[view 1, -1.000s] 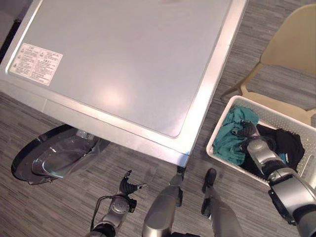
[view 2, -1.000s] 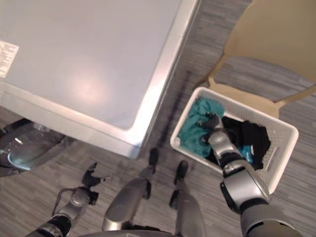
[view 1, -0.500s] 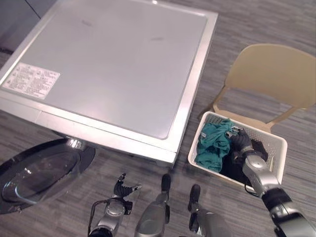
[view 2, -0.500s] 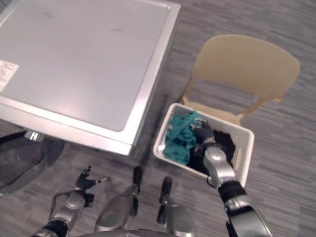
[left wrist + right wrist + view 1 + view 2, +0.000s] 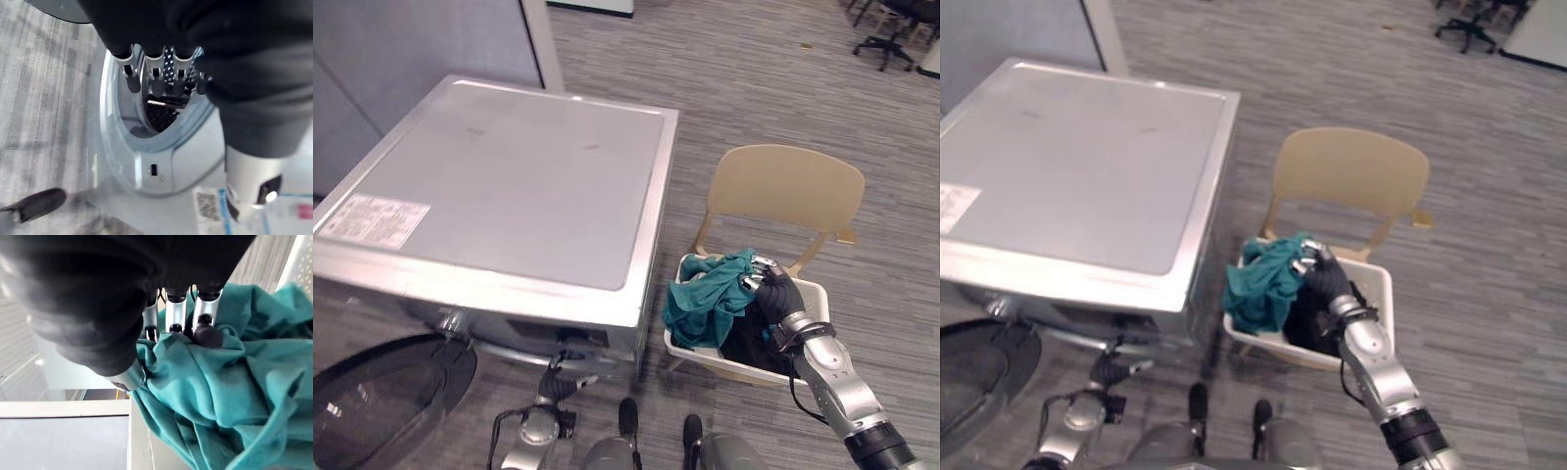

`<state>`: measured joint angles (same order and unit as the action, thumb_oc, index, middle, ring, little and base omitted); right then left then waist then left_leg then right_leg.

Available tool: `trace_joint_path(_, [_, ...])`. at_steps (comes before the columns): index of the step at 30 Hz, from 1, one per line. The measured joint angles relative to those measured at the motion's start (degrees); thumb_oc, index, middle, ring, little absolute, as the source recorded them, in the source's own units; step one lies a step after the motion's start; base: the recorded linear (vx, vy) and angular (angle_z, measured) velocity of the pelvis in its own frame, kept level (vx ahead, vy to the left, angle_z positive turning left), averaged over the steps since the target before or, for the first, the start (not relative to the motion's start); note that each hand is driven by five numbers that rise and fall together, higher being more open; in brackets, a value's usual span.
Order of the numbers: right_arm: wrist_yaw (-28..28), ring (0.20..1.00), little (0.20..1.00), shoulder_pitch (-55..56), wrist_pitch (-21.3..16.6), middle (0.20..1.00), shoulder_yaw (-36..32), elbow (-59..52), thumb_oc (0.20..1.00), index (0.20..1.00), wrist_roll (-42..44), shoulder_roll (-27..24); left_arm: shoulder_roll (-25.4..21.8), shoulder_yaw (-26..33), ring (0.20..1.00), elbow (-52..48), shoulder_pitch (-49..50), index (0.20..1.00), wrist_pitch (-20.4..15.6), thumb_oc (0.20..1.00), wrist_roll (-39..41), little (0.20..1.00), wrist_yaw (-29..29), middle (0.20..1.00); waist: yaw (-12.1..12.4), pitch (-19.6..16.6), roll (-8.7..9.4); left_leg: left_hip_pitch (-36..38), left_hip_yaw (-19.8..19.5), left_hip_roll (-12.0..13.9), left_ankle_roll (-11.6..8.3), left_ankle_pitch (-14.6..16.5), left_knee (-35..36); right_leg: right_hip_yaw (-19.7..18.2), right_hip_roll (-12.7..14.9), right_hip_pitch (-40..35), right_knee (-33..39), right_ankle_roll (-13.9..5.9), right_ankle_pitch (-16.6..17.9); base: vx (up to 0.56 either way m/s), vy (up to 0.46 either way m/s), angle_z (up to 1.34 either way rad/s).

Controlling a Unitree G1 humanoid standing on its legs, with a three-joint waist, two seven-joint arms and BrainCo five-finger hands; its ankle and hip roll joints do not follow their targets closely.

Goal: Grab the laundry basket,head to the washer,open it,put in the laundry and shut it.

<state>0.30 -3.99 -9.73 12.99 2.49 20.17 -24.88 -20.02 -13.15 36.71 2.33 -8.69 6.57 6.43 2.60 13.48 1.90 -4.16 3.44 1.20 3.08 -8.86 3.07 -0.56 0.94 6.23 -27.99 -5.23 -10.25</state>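
Two garments show in the white laundry basket (image 5: 808, 294), which sits on the seat of a tan chair just beside the washer (image 5: 509, 186), on my right. One is a teal cloth (image 5: 705, 299), heaped at the washer end of the basket and spilling over its rim; the other is a dark cloth (image 5: 749, 338) lying lower in the basket beside it. My right hand (image 5: 773, 289) is at the top of the teal cloth, and in the right wrist view its fingers (image 5: 205, 316) and thumb are curled into the teal fabric, pinching a bunch of it. The teal cloth is raised above the basket's rim where I grip it, while its lower folds hang down into the basket.

The tan chair's backrest stands right behind the basket, on the side away from me. The washer's door (image 5: 372, 401) is swung open, low at the front of the machine on my left. My left hand (image 5: 558, 387) hangs low in front of the washer, near its front corner, with its fingers (image 5: 132, 81) loosely bent and nothing in them; past them the left wrist view shows the round drum opening (image 5: 161, 112).
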Motion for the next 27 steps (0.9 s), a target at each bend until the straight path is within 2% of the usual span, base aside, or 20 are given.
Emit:
trace_joint_path(1, [-0.16,0.2,0.2,-1.27,-0.11,0.2,-0.11,-1.46,0.2,0.2,-0.07,0.47,-1.73,0.21,1.0,-7.13,1.68,1.0,-0.34,1.0,0.09,1.0,0.22,1.0,3.96,-0.06,0.01,-3.86,-0.99,0.02,-1.98,-1.62,-2.42,-1.39,-0.25,-1.89,3.12,0.6,-4.51,-0.41,-0.357,0.25])
trace_joint_path(2, [-0.2,0.2,0.2,-2.03,-0.14,0.2,0.02,-1.47,0.2,0.2,-0.06,0.62,-1.89,0.17,1.0,-8.57,1.96,1.0,-0.4,1.0,0.12,1.0,0.24,1.0,5.02,-0.06,-0.06,-5.04,-1.54,0.01,-2.82,-2.44,-2.56,-1.02,-0.64,-2.91,7.26,2.38,-5.83,-0.57,-0.39,0.65])
trace_joint_path(3, [-0.37,0.2,0.2,-1.52,-0.23,0.2,-0.43,-1.33,0.2,0.2,0.01,0.49,-0.66,0.5,1.0,-9.93,1.88,1.0,-0.17,1.0,0.23,1.0,0.26,1.0,4.37,-0.35,-2.98,-7.63,-4.31,1.79,-6.43,-4.29,-2.58,1.37,-3.1,-5.0,15.04,5.01,-4.07,-0.25,-0.121,0.76])
trace_joint_path(4, [-0.58,0.2,0.2,-1.27,-0.2,0.2,-0.3,-1.27,0.2,0.2,0.09,0.64,-0.03,0.93,1.0,-11.41,2.87,1.0,-0.39,1.0,0.66,1.0,0.26,1.0,5.38,-0.59,-4.21,-8.55,-3.84,3.24,-7.62,-2.17,-1.7,2.63,-5.29,-5.71,17.39,6.21,-1.37,-0.46,-0.132,0.85])
trace_joint_path(5, [-0.59,0.2,0.2,-1.05,-0.15,0.2,0.17,-1.26,0.2,0.2,0.07,0.48,-0.14,0.98,1.0,-12.75,3.89,1.0,-0.43,1.0,2.28,1.0,0.09,1.0,6.1,-0.49,-4.26,-9.05,-3.34,4.24,-7.72,-1.19,-1.1,2.34,-5.81,-4.91,17.54,7.62,0.22,-0.21,-0.013,0.58])
trace_joint_path(6, [-0.74,0.2,0.2,-1.21,-0.09,0.2,0.68,-1.19,0.2,0.2,0.07,0.21,-0.35,0.68,1.0,-12.65,4.58,1.0,-0.05,1.0,2.39,1.0,-0.11,1.0,6.41,-0.28,-4.11,-10.41,-3.2,4.65,-8.82,2.65,-0.78,4.45,-5.87,-4.14,17.56,8.91,1.98,-0.21,-0.012,0.69])
trace_joint_path(8, [-1.0,0.2,0.2,-1.32,-0.02,0.2,0.82,-0.89,0.2,0.2,0.08,-0.05,-0.65,0.05,1.0,-12.34,4.48,1.0,-0.01,1.0,2.36,1.0,-0.54,1.0,5.45,0.22,-2.79,-11.12,-1.85,3.79,-8.77,3.09,-0.62,6.48,-4.57,-4.31,19.44,8.83,2.09,-0.23,0.007,0.72])
trace_joint_path(9, [-1.0,0.2,0.2,-1.8,0.01,0.2,0.9,-1.07,0.2,0.2,0.08,-0.18,-0.84,-0.17,1.0,-12.16,4.38,1.0,0.03,1.0,2.34,1.0,-0.82,1.0,5.89,0.09,-2.18,-10.13,-0.91,3.73,-8.37,3.76,-2.23,8.86,-3.58,-4.12,21.06,10.95,5.27,-0.27,0.015,0.55])
trace_joint_path(11, [-0.92,0.2,0.2,-1.44,0.06,0.2,1.04,-2.47,0.2,0.2,0.1,-0.5,-1.97,-1.3,1.0,-13.48,3.78,1.0,-0.42,1.0,2.22,1.0,-1.87,1.0,4.54,0.02,-0.98,-11.57,0.6,2.21,-8.34,4.47,-7.47,10.42,-2.46,-5.35,24.57,11.35,5.93,-0.2,0.044,0.65])
trace_joint_path(12, [-0.7,0.2,0.2,-2.4,0.03,0.2,0.96,-2.9,0.2,0.2,0.12,-0.93,-2.14,-1.96,1.0,-13.92,2.44,1.0,-0.81,1.0,2.18,1.0,-2.11,1.0,3.7,-0.14,-0.25,-9.01,0.94,1.99,-8.52,5.3,-8.68,12.03,-1.11,-4.6,25.57,11.06,8.49,-0.24,0.1,0.57])
trace_joint_path(14, [-0.66,0.2,0.2,-2.33,0.27,0.2,1.11,-5.08,0.2,0.2,0.2,-1.19,-3.71,-4.07,1.0,-16.6,0.67,1.0,-0.6,1.0,1.82,1.0,-2.71,1.0,1.85,-0.19,0.65,-8.7,2.84,1.86,-8.48,9.01,-15.15,15.14,0.46,-5.42,28.72,10.61,10.17,-0.11,0.175,0.79])
trace_joint_path(15, [-0.32,0.2,0.2,-3.06,0.25,0.2,1.08,-6.85,0.2,0.2,0.2,-1.57,-3.39,-5.14,1.0,-18.38,-1.95,1.0,-1.03,1.0,1.41,1.0,-2.87,1.0,0.49,-0.13,1.16,-4.74,3.89,2.38,-9.14,11.57,-15.48,16.84,2.04,-5.39,29.18,9.78,11.02,-0.02,0.224,1.02])
trace_joint_path(16, [-0.3,0.2,0.2,-3.67,0.13,0.2,1.06,-7.45,0.2,0.2,0.25,-1.5,-3.34,-6.71,1.0,-19.0,-3.82,1.0,-1.15,1.0,1.15,1.0,-2.88,1.0,-0.88,-0.43,0.79,-2.23,5.13,3.06,-9.04,11.89,-14.12,17.44,2.27,-5.77,29.66,9.29,11.33,0.01,0.23,0.82])
trace_joint_path(17, [-0.35,0.2,0.2,-3.94,0.16,0.2,0.92,-8.44,0.2,0.2,0.43,-1.39,-3.03,-8.23,1.0,-19.81,-5.4,1.0,-1.21,1.0,1.06,1.0,-2.88,1.0,-1.7,-0.84,0.05,0.54,6.12,4.24,-8.96,11.83,-11.74,18.45,2.2,-5.91,29.91,8.69,11.65,0.0,0.292,0.77])
trace_joint_path(18, [-0.19,0.2,0.2,-4.81,0.06,0.2,1.11,-10.46,0.2,0.2,0.77,-1.51,-1.56,-10.58,1.0,-22.28,-7.43,1.0,-1.65,1.0,0.78,1.0,-2.93,1.0,-2.91,-2.02,-2.15,5.83,7.43,5.54,-8.88,10.79,-2.92,19.7,1.37,-5.61,30.39,7.68,12.34,-0.01,0.227,0.49])
trace_joint_path(19, [-0.22,0.2,0.2,-5.84,0.05,0.2,1.56,-10.71,0.2,0.2,1.31,-1.39,-0.42,-11.39,1.0,-22.6,-8.56,1.0,-2.05,1.0,-0.16,1.0,-2.81,1.0,-3.12,-2.53,-3.25,7.83,6.71,5.61,-8.22,9.25,0.45,19.7,0.7,-5.3,30.42,7.0,12.86,-0.06,0.302,0.36])
trace_joint_path(20, [-0.19,0.2,0.2,-7.22,-0.1,0.2,2.64,-10.46,0.2,0.2,1.45,-0.58,0.1,-13.01,1.0,-22.57,-10.3,1.0,-2.21,1.0,-0.8,1.0,-2.89,1.0,-3.24,-2.6,-3.36,8.83,6.65,5.77,-8.06,8.91,1.83,19.86,0.39,-4.9,30.04,6.49,13.04,-0.04,0.147,0.02])
trace_joint_path(22, [-0.12,0.2,0.2,-8.05,-0.01,0.2,6.15,-11.16,0.2,0.2,2.86,0.34,-0.08,-14.54,1.0,-23.0,-11.48,1.0,-2.37,1.0,-1.13,1.0,-2.31,1.0,-2.88,-3.29,-1.51,8.96,6.73,3.84,-7.59,8.45,1.81,18.46,2.22,-4.37,29.49,5.14,13.9,-0.06,0.158,-0.01])
trace_joint_path(25, [0.09,0.2,0.2,-9.72,-0.15,0.2,9.3,-11.13,0.2,0.2,4.26,3.14,0.15,-15.1,1.0,-23.06,-11.95,1.0,-2.43,1.0,-1.23,1.0,-1.67,1.0,-2.54,-3.95,-0.48,9.05,6.74,2.02,-7.11,8.26,1.81,16.85,4.13,-4.25,29.38,4.06,14.42,-0.06,0.136,0.03])
trace_joint_path(27, [1.03,0.2,0.2,-12.53,-0.24,0.2,12.91,-11.12,0.2,0.2,7.44,6.3,-0.49,-15.08,1.0,-23.14,-14.01,1.0,-2.46,1.0,-1.32,1.0,-0.16,1.0,-1.88,-4.15,-0.17,9.03,6.76,0.96,-5.97,8.26,1.82,16.04,5.33,-4.31,29.36,2.89,15.08,-0.06,0.12,0.04])
